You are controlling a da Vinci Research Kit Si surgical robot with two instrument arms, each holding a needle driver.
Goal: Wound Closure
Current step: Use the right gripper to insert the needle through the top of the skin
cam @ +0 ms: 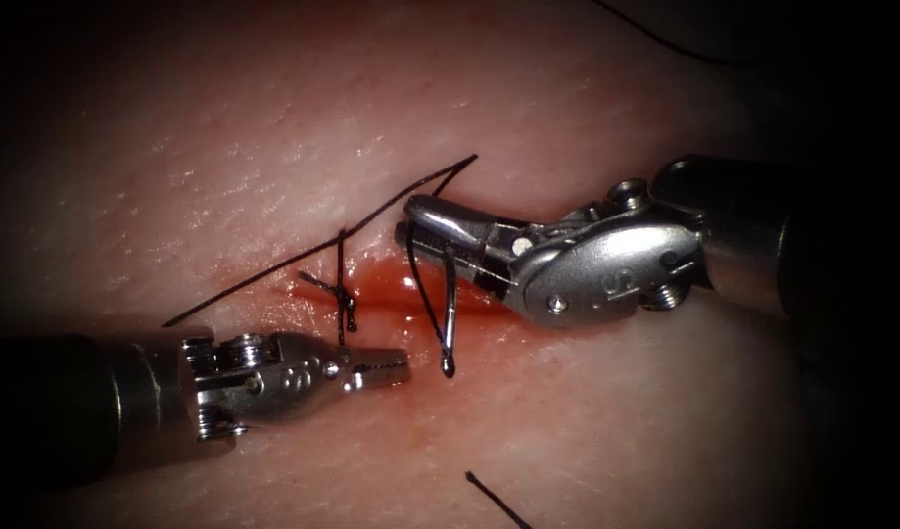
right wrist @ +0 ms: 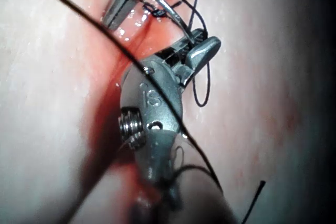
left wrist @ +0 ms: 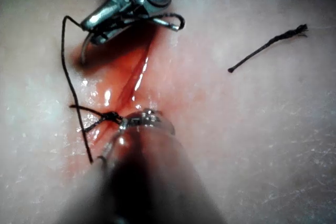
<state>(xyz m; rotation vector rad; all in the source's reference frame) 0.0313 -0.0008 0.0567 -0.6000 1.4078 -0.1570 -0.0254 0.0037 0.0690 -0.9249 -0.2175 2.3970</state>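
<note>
The tissue (cam: 224, 147) has a cut (cam: 396, 289) wet with red fluid. A tied stitch with a knot (cam: 345, 294) crosses the cut's left end. My right tool (cam: 407, 221) reaches in from the right, shut on the curved needle (cam: 450, 304) partway along its curve. The needle hangs free above the cut, out of the tissue, one end pointing down. Dark thread (cam: 322, 250) runs from near the right jaws down-left over the tissue. My left tool (cam: 402, 367) lies below the knot, shut, holding nothing. The right wrist view shows the needle (right wrist: 170, 11) in the jaws.
A cut end of thread (cam: 494, 500) lies on the tissue near the bottom edge, seen too as a loose piece (left wrist: 268, 48) in the left wrist view. Another strand (cam: 665, 39) crosses the top right. Red fluid pools along the cut.
</note>
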